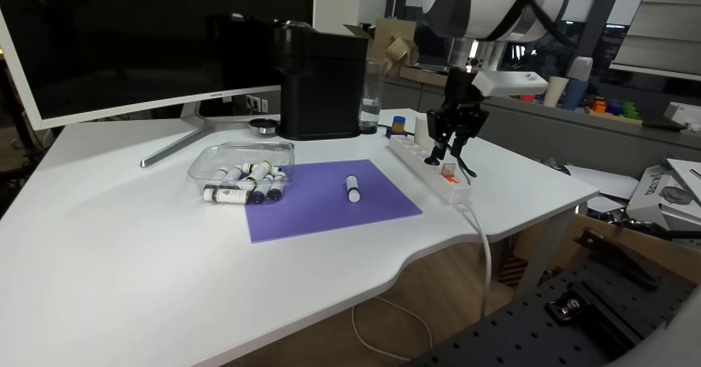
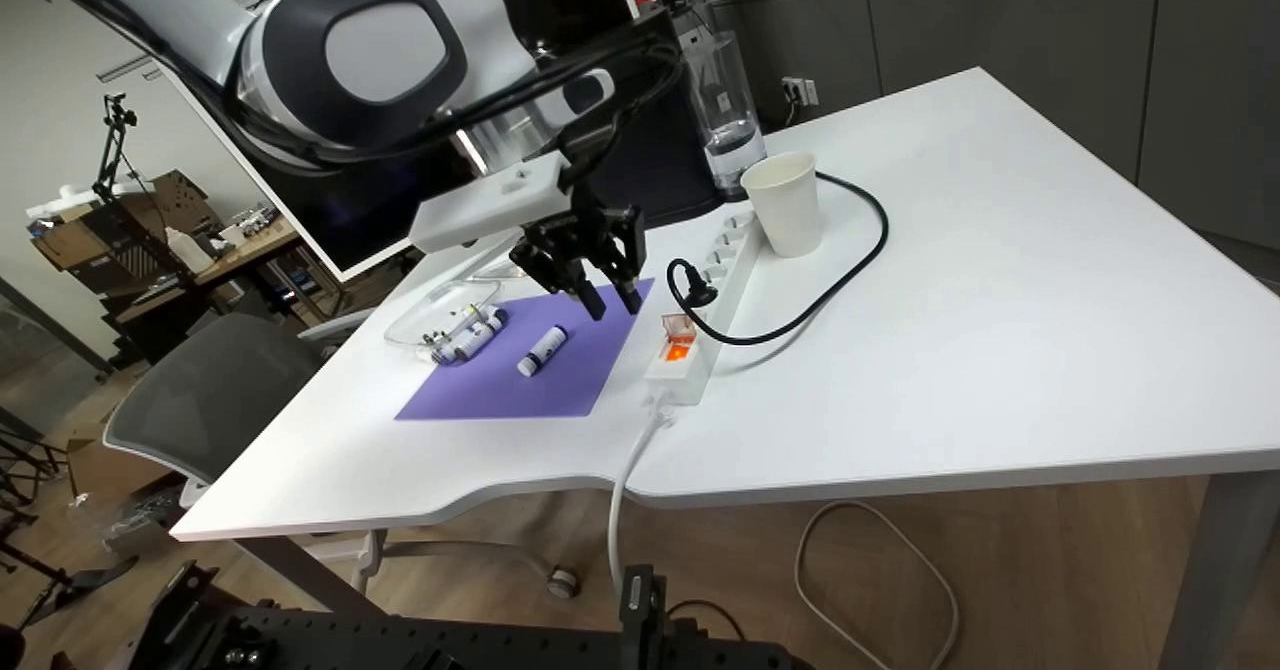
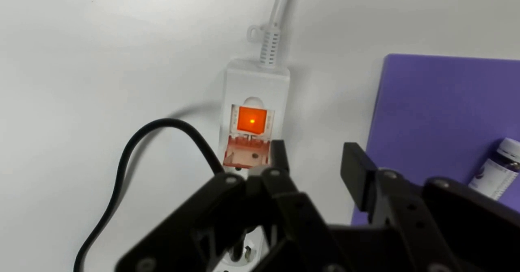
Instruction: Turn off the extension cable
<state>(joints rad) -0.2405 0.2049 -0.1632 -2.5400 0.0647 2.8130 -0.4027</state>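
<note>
In an exterior view: extension cable on the table beside the purple mat, your gripper near it. In an exterior view: your jaws apart, black plug seated in the extension cable, paper cup just beside. Wrist view: orange switch glowing, red flap open, your jaws apart.

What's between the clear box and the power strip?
A purple sheet with one small bottle on it, then tabletop beside the power strip; both exterior views show it.

tool: pointing down | jaws: parted | arm: above, bent
</note>
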